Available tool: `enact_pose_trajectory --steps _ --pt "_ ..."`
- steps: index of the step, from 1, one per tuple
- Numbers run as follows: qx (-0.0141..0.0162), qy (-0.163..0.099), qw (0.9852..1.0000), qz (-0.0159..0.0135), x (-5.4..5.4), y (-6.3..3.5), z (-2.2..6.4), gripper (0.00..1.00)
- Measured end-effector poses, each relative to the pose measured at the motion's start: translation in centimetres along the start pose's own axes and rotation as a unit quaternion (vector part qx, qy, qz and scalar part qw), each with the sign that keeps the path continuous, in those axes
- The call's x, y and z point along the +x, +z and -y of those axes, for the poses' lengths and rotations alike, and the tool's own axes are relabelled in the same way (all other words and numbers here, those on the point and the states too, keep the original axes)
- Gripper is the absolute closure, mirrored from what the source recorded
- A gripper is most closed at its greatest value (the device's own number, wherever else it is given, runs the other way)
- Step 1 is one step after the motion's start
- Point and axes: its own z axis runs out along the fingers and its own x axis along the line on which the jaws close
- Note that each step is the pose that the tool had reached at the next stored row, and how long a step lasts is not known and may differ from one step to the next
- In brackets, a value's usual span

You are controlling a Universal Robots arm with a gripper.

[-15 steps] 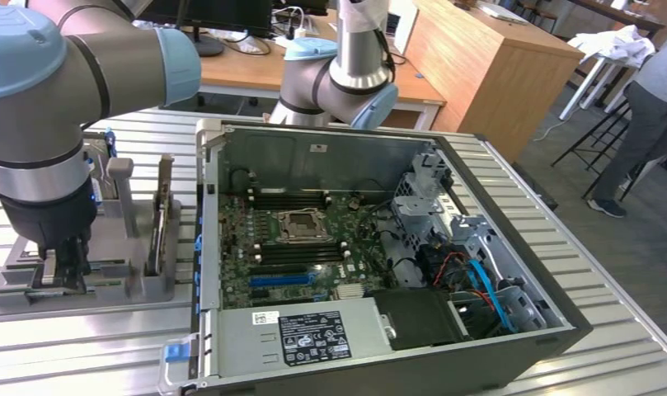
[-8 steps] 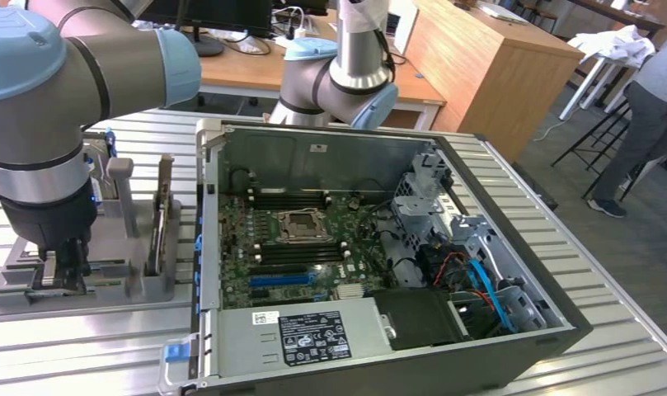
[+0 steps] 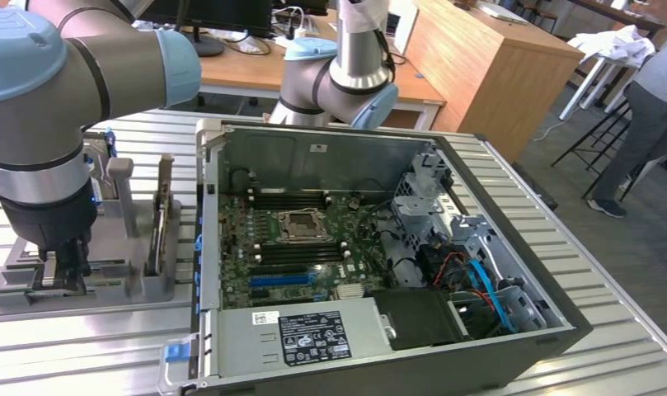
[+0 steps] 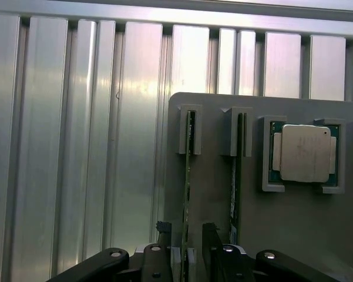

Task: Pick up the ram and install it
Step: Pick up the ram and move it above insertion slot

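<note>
The ram (image 4: 188, 170) is a thin green stick standing on edge in a slot of the grey holder (image 4: 211, 194). A second stick like it (image 4: 236, 170) stands in the neighbouring slot. My gripper (image 4: 187, 238) is partly closed, with one dark finger (image 4: 163, 249) on each side of the first stick and a gap between them and it. In the exterior view my gripper (image 3: 63, 268) reaches down into the holder (image 3: 124, 285), at that view's left of the open computer case (image 3: 212, 247). The motherboard's long dark memory slots (image 3: 294, 200) lie beside the processor socket (image 3: 306, 221).
A square silver-topped processor chip (image 4: 305, 153) sits in a recess of the holder beside the sticks. A tall upright card (image 3: 162, 219) stands in the holder nearer the case. The case wall rises between holder and motherboard. A person (image 3: 652, 107) stands at the exterior view's right.
</note>
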Motion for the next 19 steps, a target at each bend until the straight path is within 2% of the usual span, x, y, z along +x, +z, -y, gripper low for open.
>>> enact_pose_trajectory --steps 5,6,19 --pt "0.0 0.0 1.0 0.0 0.0 0.0 0.0 0.67" --pt "0.0 0.0 1.0 0.0 0.0 0.0 0.0 0.74" --pt "0.0 0.0 1.0 0.0 0.34 -0.01 -0.01 0.74"
